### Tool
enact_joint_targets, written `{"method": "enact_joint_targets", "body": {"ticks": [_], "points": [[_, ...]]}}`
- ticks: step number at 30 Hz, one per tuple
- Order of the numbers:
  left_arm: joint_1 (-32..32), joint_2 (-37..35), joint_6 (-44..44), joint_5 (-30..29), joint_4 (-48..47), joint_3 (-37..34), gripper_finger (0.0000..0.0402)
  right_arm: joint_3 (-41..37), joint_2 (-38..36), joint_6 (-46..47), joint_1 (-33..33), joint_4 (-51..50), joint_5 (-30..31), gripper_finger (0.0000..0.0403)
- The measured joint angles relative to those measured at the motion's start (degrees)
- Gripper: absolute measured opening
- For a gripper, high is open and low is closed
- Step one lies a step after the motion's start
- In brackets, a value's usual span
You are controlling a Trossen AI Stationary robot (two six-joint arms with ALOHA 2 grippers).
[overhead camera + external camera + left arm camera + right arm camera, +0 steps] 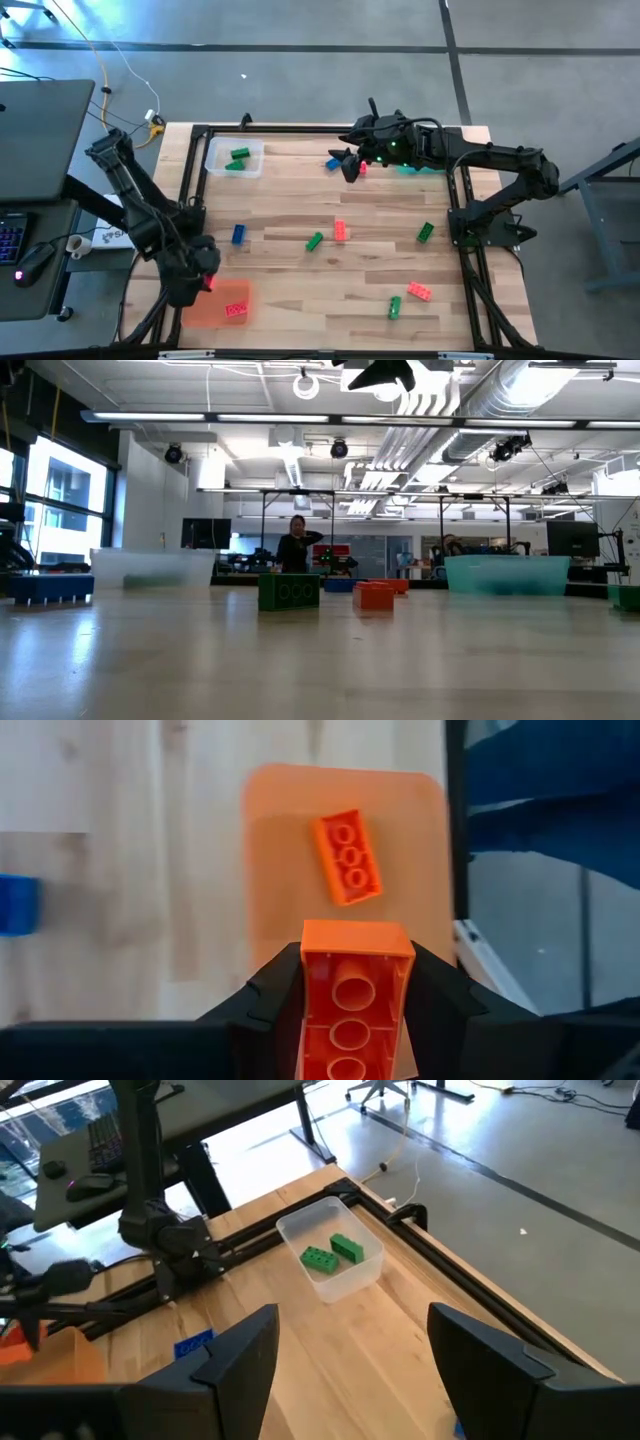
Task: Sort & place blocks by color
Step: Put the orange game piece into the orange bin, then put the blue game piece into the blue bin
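My left gripper (206,279) is shut on a red block (355,1005) at the table's near left, just above the flat orange tray (208,308). One red block (348,857) lies flat in that tray. My right gripper (350,1370) hangs open over the far middle of the table, beside a blue block (333,163) and a red block (362,168). The clear tray (330,1260) at the far left holds two green blocks (333,1253). Loose on the table are a blue block (238,234), green blocks (314,241) and red blocks (340,231). My left gripper pinches the red block between its two fingers (275,995), one on each long side wall (308,982). The fingers come from above, pointing down, and the block lies along them. Its hollow underside faces the wrist camera and its free end (357,932) juts past the fingertips, clear above the orange tray.
More blocks lie toward the near right: green (425,232), red (419,291), green (394,307). A teal tray (508,574) sits at the far right, mostly under my right arm. A black frame (195,160) borders the table. A desk with keyboard and mouse (30,260) stands to the left.
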Motion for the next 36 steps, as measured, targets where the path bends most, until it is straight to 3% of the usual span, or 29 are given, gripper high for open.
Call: {"method": "enact_joint_targets", "body": {"ticks": [6,12,24,31,36], "points": [[-2.65,2.59,-2.49,-0.18,8.38,-3.13,0.0114,0.0,0.0,0.02,0.0,-0.07,0.11,0.0243],[-3.49,5.17,-3.59,0.43,8.84,-3.29,0.0123,0.0,0.0,0.04,0.0,-0.42,0.06,0.0243],[-3.43,7.23,-3.67,1.42,10.18,-3.29,0.0214,0.0,0.0,1.4,0.0,-3.14,-0.07,0.0243],[-0.82,7.1,-3.52,6.45,9.96,-3.1,0.0226,0.0,0.02,0.29,-0.33,-5.69,-0.09,0.0243],[2.51,5.26,2.51,5.47,7.88,-0.4,0.0227,0.0,0.02,-4.86,-1.4,-6.21,-0.11,0.0243]]}}
